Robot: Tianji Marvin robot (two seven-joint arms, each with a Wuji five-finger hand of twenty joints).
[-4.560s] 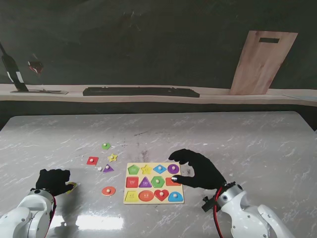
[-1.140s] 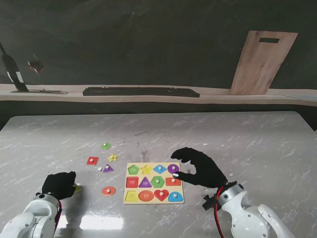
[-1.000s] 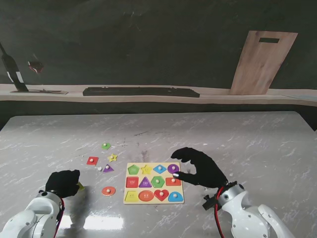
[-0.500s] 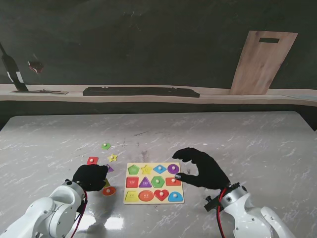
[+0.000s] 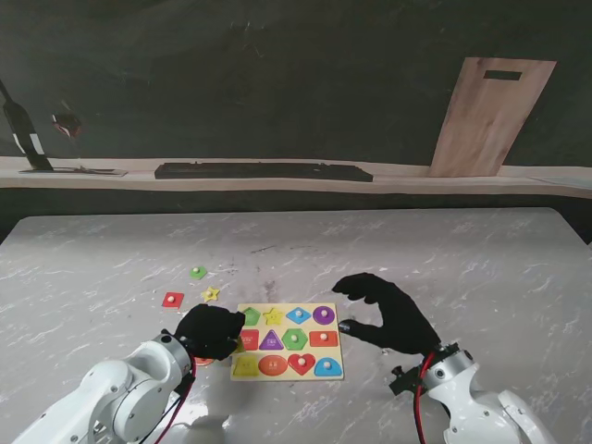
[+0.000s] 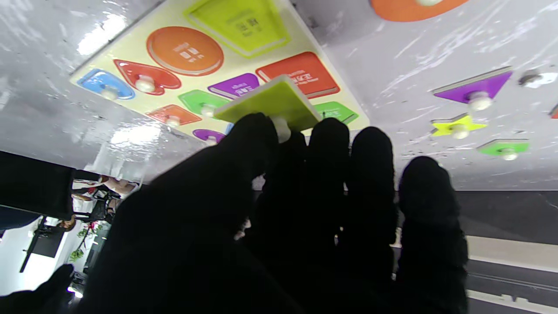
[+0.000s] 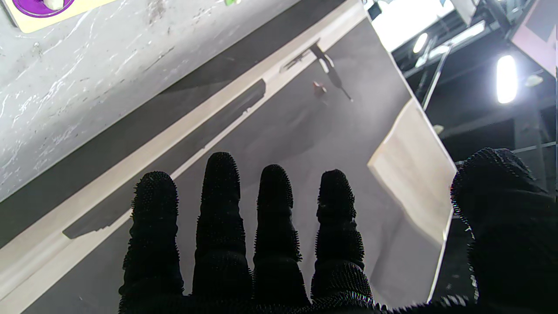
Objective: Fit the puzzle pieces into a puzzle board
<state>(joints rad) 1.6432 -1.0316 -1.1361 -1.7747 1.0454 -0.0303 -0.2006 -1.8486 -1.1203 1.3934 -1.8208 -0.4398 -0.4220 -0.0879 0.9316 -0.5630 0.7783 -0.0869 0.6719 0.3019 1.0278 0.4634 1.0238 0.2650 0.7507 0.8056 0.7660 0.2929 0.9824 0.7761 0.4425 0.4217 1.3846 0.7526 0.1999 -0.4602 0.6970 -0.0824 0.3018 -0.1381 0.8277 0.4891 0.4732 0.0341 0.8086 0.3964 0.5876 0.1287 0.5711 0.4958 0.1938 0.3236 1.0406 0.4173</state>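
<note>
One yellow-green piece (image 6: 268,102) is off the table, pinched by its white knob between the thumb and fingertips of the left hand (image 5: 211,330), which hovers at the left edge of the board (image 5: 288,341). The grip on the knob looks chosen so the flat piece hangs free under the fingers and can be lowered level into a recess. In the left wrist view the piece sits tilted, above the red square and purple slots, while the matching yellow-green recess (image 6: 239,25) lies at the board's near left corner, so it probably has to shift towards that corner and level out.

The right hand (image 5: 388,311) floats just off the board's right edge, fingers spread and slightly curled, holding nothing; it seems parked there to leave the board clear.

Several loose pieces wait on the tabletop left of the board: a red square (image 5: 172,300), a yellow star (image 5: 211,294) and a green one (image 5: 198,273) farther away. An orange disc (image 6: 414,3) lies just beside the board's left edge.
</note>
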